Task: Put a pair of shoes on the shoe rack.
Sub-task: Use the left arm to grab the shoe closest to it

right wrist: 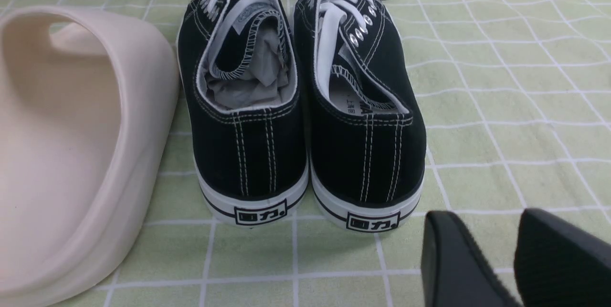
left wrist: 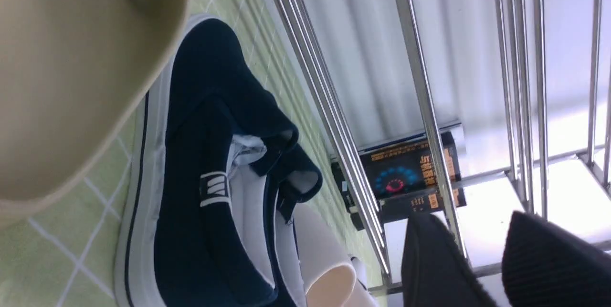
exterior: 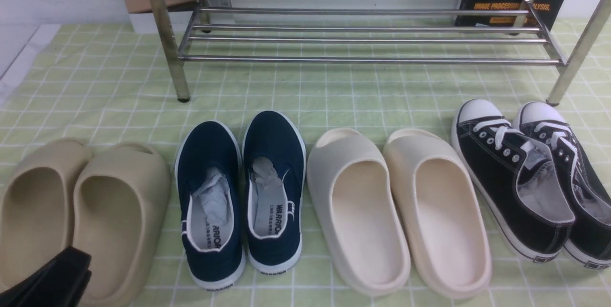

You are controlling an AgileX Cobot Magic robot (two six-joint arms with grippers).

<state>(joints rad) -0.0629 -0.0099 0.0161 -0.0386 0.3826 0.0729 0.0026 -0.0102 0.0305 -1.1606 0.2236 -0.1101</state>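
My left pincer stands open and empty, low at the near left, by the beige slides. The navy shoes lie on the cloth just to its right, heels toward me, toes toward the rack. My right pincer, also open, is at the near right. Slides crowd both sides of the shoes; ahead of them the cloth is free.

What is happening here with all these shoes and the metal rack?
A two-arm robot is meant to load the shoe rack, which holds no shoes yet. Four pairs stand in a row on the checked cloth before it: beige slides, navy slip-ons, cream slides, black lace-ups. The left gripper hovers by the beige slides' heels, the right gripper by the black lace-ups' heels. Both have their jaws open and hold nothing.
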